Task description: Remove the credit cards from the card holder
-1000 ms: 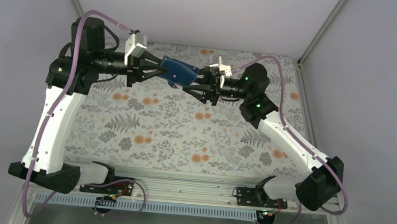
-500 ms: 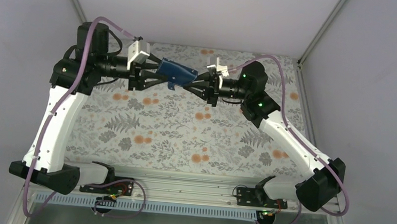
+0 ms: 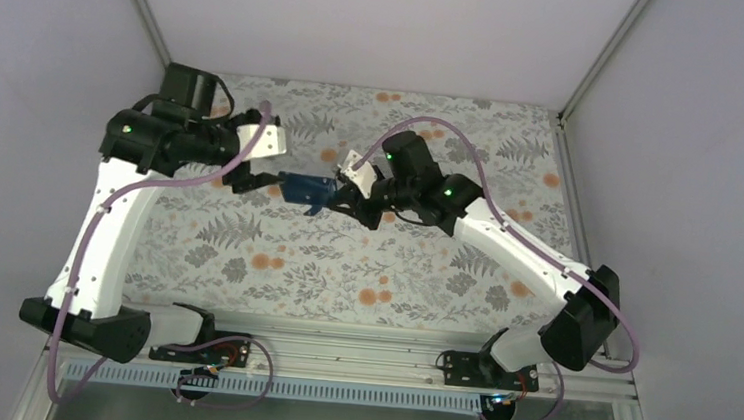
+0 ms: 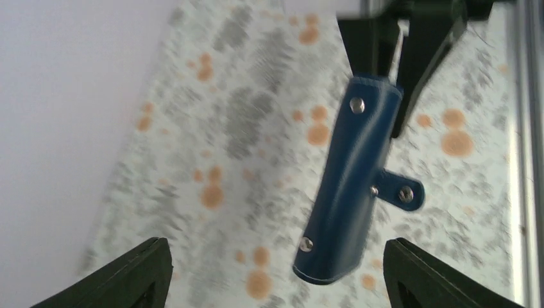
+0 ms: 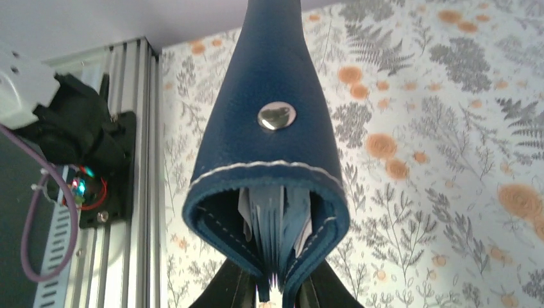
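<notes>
The navy card holder (image 3: 306,187) hangs above the flowered table, folded, its closure tab (image 4: 403,191) sticking out to one side. My right gripper (image 3: 345,196) is shut on one end of it. In the right wrist view the holder (image 5: 274,122) gapes toward the camera, with lighter blue pocket leaves (image 5: 277,221) and pale edges inside. The credit cards cannot be told apart from those leaves. My left gripper (image 4: 280,276) is open, its fingers wide apart either side of the holder's free end (image 4: 327,263) and not touching it.
A flower-print cloth (image 3: 274,253) covers the table. Grey walls stand close on the left, right and back. A metal rail (image 3: 337,343) with both arm bases runs along the near edge, and it shows as a ribbed strip (image 5: 131,128) in the right wrist view.
The left gripper has opened and let go of the holder. The right gripper closed on it and now carries it alone. Both arms and the holder came down and nearer.
</notes>
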